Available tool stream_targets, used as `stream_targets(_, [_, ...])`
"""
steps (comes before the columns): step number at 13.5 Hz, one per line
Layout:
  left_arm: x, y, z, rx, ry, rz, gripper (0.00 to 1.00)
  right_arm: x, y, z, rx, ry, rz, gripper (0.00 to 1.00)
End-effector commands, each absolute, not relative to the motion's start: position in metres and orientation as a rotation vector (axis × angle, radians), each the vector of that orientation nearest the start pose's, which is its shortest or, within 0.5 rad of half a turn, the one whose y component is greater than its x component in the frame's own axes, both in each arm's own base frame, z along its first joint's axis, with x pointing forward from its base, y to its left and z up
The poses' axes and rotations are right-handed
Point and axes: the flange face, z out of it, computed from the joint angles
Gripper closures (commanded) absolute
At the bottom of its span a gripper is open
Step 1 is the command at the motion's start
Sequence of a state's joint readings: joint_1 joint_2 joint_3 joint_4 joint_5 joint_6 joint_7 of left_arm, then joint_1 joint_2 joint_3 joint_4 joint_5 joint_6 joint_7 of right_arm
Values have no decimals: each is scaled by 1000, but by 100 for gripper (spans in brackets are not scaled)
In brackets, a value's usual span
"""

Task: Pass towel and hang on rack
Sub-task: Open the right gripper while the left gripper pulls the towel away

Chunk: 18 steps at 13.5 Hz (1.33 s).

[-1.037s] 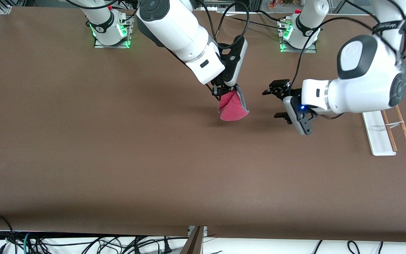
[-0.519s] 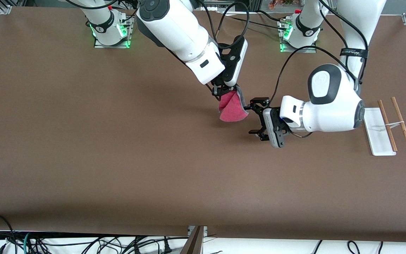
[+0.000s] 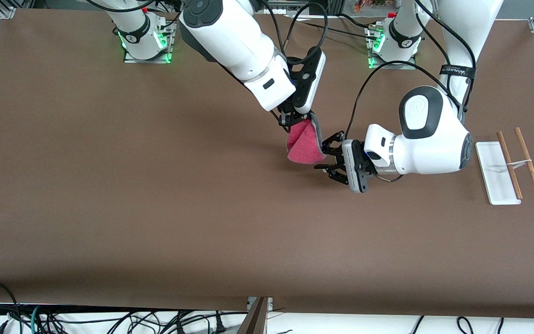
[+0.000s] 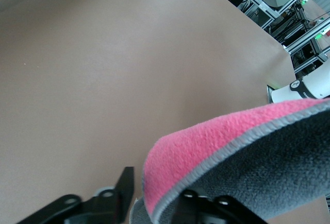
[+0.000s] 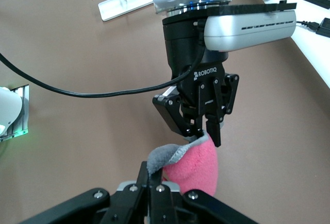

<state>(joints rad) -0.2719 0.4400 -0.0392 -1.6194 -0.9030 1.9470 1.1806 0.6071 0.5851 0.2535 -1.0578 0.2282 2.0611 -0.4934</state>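
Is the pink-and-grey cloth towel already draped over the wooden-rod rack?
No: the pink-and-grey cloth towel hangs from the right claw, apart from the wooden-rod rack.

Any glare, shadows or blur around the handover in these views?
Front view: even light, no glare; a soft shadow lies on the brown table under the pink-red and grey towel. Left wrist view: the towel fills the corner close up, its near edge soft. Right wrist view: the left gripper is sharp, with no glare.

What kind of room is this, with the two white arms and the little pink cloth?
Most likely a robotics lab or test bench. Two arms are bolted to a brown table, cables trail along its edge, and the right gripper holds up a towel for the left gripper, with a small rack nearby.
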Motion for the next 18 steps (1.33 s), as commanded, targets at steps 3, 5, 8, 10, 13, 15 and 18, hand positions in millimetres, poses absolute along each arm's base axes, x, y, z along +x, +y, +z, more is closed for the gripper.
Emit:
stream_targets(3, [630,-256,387,1957,-1215,352,100,528,538,559,-2187,-1550,-523,100])
stream_targets(5, [630,-256,386,1957,-1214,348,100,528,538,559,-2187,-1547,-521,100])
stream_targets(8, [630,-256,387,1958,-1214,348,100,529,536,561,-2197,-1530,-523,84])
stream_targets(10, [630,-254,388,1962,-1225,343,100,531,533,562,-2203,-1522,-524,0])
stream_targets(13, [628,-244,385,1950,-1218,294,100,531,531,566,-2205,-1520,-524,0])
stream_targets(15, [632,-217,386,1996,-1303,229,100,536,525,567,-2219,-1513,-522,0])
stream_targets(18, [625,-175,395,2052,-1449,57,100,550,504,576,-2249,-1490,-542,0])
